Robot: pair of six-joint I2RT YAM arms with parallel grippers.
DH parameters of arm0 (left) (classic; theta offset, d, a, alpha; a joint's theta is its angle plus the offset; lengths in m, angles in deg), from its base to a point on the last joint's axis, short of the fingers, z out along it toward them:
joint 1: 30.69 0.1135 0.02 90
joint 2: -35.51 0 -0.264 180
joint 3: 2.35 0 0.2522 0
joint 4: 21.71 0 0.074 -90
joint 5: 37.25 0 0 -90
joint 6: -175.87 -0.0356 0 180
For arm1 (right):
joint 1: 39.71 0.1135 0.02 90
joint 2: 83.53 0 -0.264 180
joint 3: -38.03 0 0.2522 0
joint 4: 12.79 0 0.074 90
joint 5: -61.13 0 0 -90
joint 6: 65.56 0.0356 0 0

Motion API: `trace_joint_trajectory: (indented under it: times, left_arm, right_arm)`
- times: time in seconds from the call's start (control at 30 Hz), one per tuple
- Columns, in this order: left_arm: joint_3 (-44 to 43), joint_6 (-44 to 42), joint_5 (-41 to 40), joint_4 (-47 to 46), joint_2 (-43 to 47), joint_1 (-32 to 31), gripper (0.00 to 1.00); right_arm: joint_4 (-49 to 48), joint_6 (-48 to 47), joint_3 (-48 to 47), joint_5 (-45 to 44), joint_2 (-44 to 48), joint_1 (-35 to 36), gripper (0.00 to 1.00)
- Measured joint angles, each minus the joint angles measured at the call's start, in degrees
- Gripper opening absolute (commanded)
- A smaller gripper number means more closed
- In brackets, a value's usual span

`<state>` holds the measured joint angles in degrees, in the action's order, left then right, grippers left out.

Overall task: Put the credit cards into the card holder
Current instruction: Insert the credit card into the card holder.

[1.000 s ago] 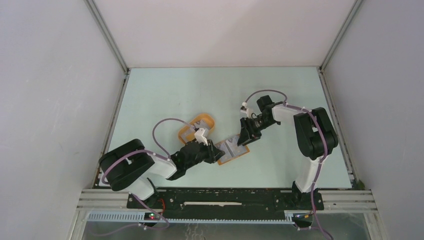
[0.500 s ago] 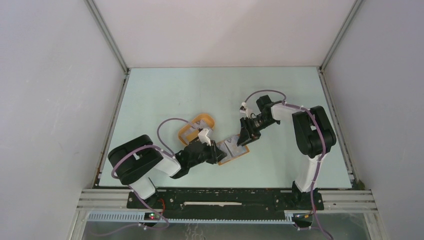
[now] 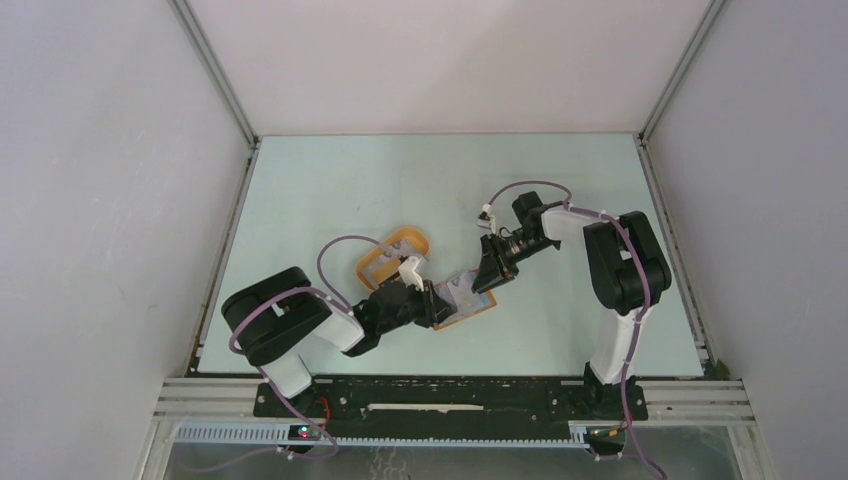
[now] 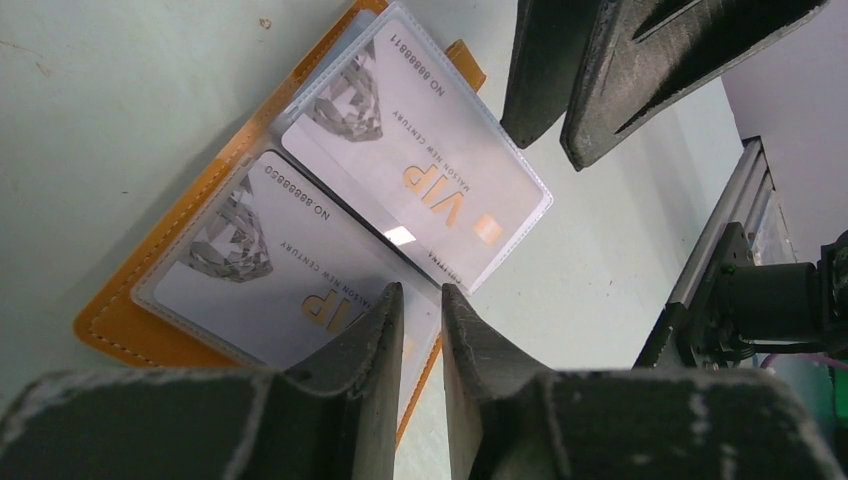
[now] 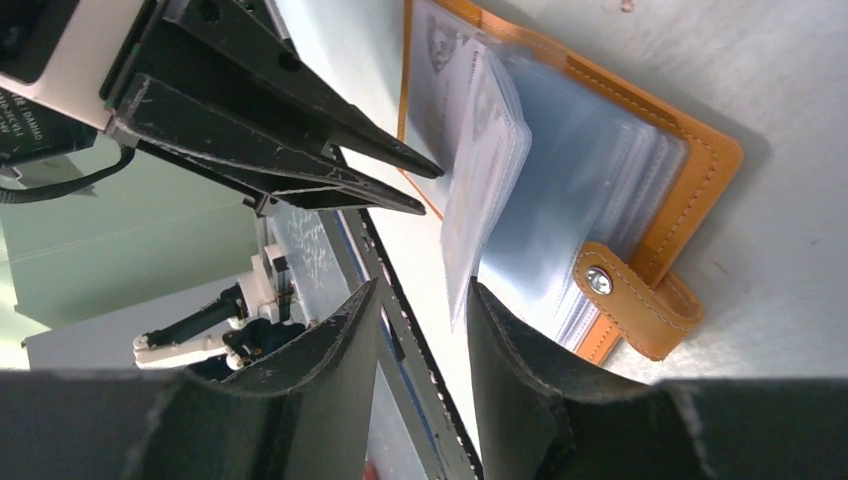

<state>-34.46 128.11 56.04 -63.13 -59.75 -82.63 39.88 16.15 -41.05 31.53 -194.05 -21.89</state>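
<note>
The orange card holder (image 3: 472,308) lies open on the table between my two grippers. In the left wrist view its clear sleeves hold two pale credit cards printed VIP, an upper one (image 4: 420,170) and a lower one (image 4: 260,275), over the orange cover (image 4: 110,325). My left gripper (image 4: 422,292) is at the lower card's near edge, its jaws a narrow gap apart with the sleeve's edge between them. My right gripper (image 5: 422,290) is open at the free edge of a raised sleeve (image 5: 480,170). The snap tab (image 5: 630,300) lies beside it.
The oval orange rimmed tray (image 3: 408,233) sits just behind the left gripper (image 3: 437,305), left of the right gripper (image 3: 487,280). Grey walls enclose the table on three sides. The metal rail (image 4: 720,250) runs along the near edge.
The left arm's elbow has swung right and its gripper has crept toward the wallet. The right gripper has stayed at the wallet's far edge.
</note>
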Motion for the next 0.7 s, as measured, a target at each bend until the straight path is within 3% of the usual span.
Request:
trace_joint_trajectory:
  times: [0.37,0.7]
  left_arm:
    - [0.00,0.90,0.94,-0.72,-0.02,0.57,0.26]
    - [0.00,2.56,2.69,-4.59,-0.87,1.25,0.30]
  right_arm:
    - [1.66,-0.85,-1.18,4.44,-1.73,0.00,0.24]
    - [3.67,-1.75,-1.92,6.21,-4.24,0.31,0.11]
